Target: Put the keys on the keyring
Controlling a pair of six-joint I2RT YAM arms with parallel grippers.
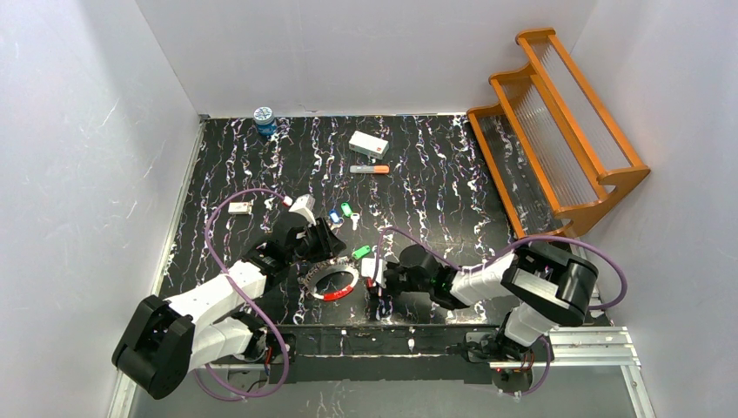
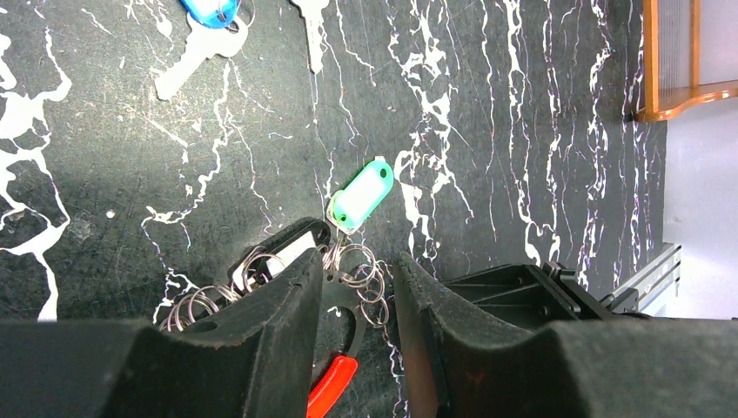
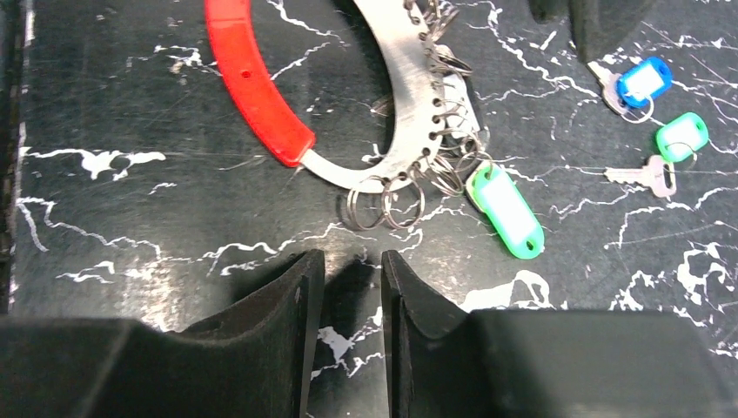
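The keyring [image 1: 331, 283] lies flat between the two arms, a silver band [image 3: 409, 96] with a red section [image 3: 252, 78], several small wire rings and a green tag [image 3: 505, 209]. My left gripper [image 2: 357, 287] is open and hovers above the table by the band; the band touches neither finger. My right gripper [image 3: 352, 261] hovers just short of the ring, open by a narrow gap with nothing in it. The keys lie beyond, one blue-headed [image 3: 640, 83], one green-headed [image 3: 679, 139].
An orange wooden rack [image 1: 557, 131] stands at the right. A white box [image 1: 368, 144], an orange-tipped marker [image 1: 370, 169] and a blue jar [image 1: 264, 119] sit towards the back. A small white item [image 1: 239, 208] lies at the left. Purple cables [image 1: 213, 244] loop off both arms.
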